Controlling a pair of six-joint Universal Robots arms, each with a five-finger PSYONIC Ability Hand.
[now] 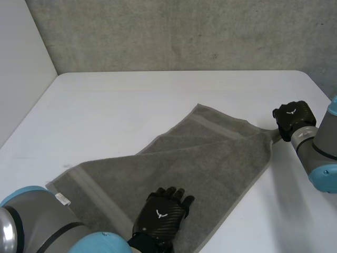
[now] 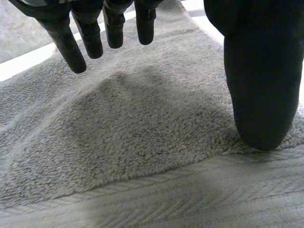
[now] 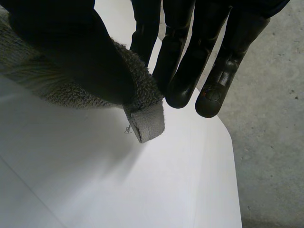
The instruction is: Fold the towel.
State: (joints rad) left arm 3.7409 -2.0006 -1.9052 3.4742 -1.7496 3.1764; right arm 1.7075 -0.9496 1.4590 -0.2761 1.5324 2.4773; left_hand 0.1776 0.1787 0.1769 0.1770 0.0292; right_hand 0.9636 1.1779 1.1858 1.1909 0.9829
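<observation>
pinching towel (image 1: pixel 200 158) corner, right hand (image 1: pixel 293 119)

grey rectangular terry-cloth towel (image 1: pixel 210 158), lying mostly flat and slantwise over the near right part of the white table (image 1: pixel 131 100), flat woven bands near both short ends, small white label (image 1: pixel 62 198) at its near left corner, soft ridge across the middle, far right corner raised to a point by the table's right edge

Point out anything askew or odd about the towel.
The grey towel lies slanted across the white table, not square to its edges. One corner is drawn to a point where the right hand pinches it; the left hand lies flat on the towel near its near edge.
</observation>
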